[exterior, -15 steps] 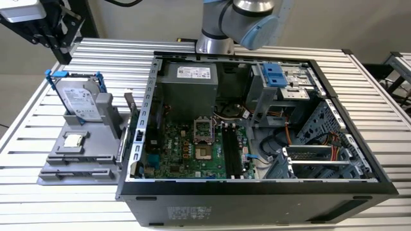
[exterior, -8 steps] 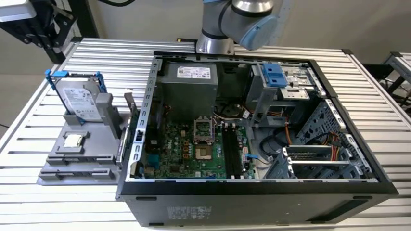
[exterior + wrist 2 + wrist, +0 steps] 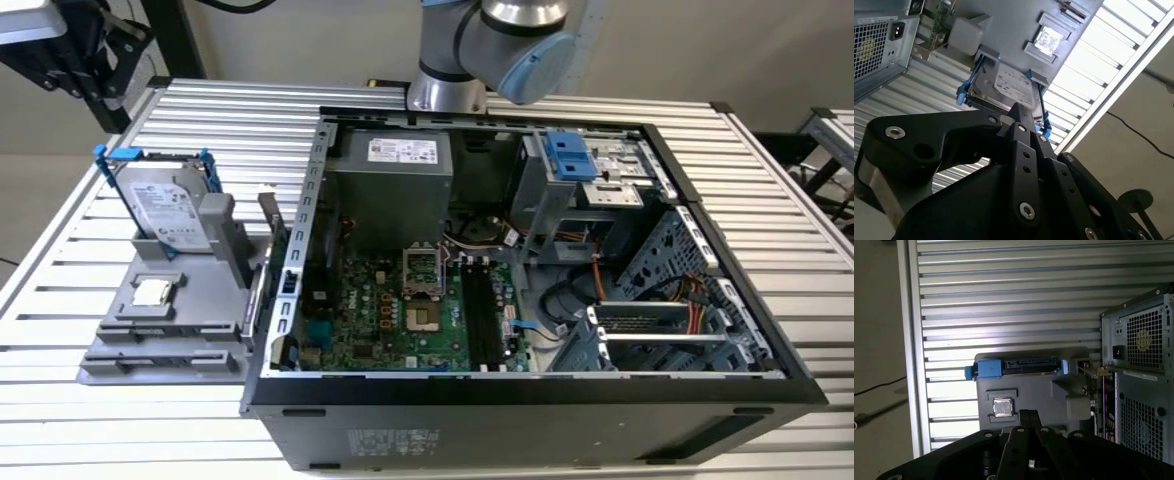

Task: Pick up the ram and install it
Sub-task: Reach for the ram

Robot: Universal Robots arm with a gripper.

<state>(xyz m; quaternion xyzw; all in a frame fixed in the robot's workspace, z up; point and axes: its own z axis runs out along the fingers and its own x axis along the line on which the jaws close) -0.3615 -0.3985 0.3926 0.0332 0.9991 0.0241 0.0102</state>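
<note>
Gripper (image 3: pixel 1027 413) closed on itself, holding nothing. Expansion card edge-on, barely visible, squeezed between gray tray (image 3: pixel 1004 25) and computer case (image 3: pixel 879 40).

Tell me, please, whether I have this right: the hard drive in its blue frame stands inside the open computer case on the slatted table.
Not quite. The hard drive in its blue frame stands outside the open computer case, in the grey holder at the exterior view's left of it, on the slatted table. The exterior view shows this.
</note>
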